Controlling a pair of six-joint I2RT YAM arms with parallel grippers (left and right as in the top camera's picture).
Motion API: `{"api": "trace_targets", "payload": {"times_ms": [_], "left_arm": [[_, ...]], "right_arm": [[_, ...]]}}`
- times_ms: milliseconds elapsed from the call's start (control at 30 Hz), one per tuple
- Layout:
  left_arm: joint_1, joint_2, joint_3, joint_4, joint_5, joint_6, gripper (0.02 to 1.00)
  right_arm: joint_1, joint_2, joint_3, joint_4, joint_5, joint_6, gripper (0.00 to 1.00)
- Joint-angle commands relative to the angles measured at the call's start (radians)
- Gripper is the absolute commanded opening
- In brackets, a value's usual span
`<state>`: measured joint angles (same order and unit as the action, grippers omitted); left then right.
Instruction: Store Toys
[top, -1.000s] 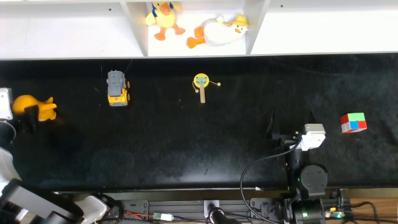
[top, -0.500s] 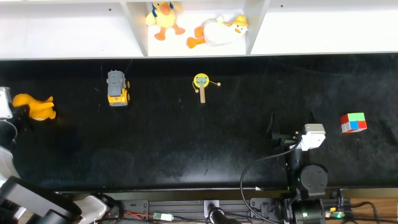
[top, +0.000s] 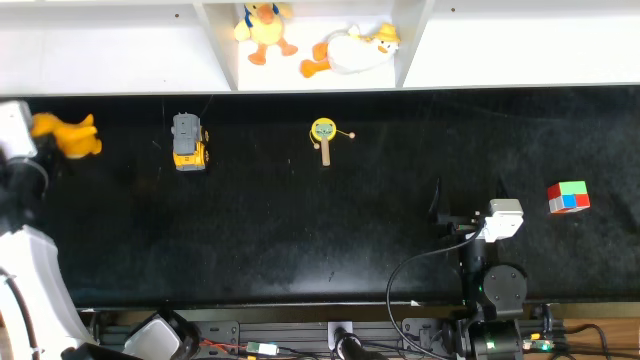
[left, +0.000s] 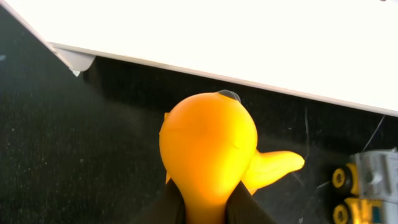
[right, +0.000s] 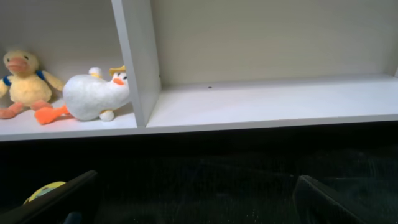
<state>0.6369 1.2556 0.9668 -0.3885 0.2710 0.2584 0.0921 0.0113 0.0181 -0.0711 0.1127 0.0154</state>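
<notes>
The orange toy (top: 66, 135) is rising from the table's left edge toward the white shelf (top: 110, 60), the left gripper (left: 205, 208) pinching it, nearing storage, while the right gripper (top: 468, 205) is resting spread.

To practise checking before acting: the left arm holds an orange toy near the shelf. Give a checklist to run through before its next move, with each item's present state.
1. Grip: left jaws shut on the orange toy: ok.
2. Height: toy lifted clear of the black table: ok.
3. Target: left shelf compartment free: ok.
4. Alternative: middle compartment free: not ok; yellow duck and white goose lie there.
5. Neighbour: toy truck apart from the carried toy: ok.
6. Other arm: right jaws open, far from the left compartment: ok.
</notes>
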Motion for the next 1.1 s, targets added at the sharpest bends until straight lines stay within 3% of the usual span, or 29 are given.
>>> {"api": "trace_targets", "payload": {"times_ms": [33,233,567,1100], "left_arm": [[-0.115,0.056,0.138,-0.047,-0.235,-0.109,0.161],[-0.201,0.156,0.319,-0.107,-0.379,-0.156,0.176],[-0.201,0.305,0.458,-0.114,-0.373,-0.205,0.165],[-0.201,0.394,0.467,0.018,-0.339,-0.224,0.159]], "right_arm": [[-0.003,-0.008,-0.014,0.004,0.01,0.004,0.996],[-0.003,-0.008,-0.014,0.004,0.01,0.004,0.996],[-0.003,-0.008,-0.014,0.004,0.01,0.004,0.993],[-0.003,-0.008,-0.014,0.005,0.011,0.004,0.996]]}}
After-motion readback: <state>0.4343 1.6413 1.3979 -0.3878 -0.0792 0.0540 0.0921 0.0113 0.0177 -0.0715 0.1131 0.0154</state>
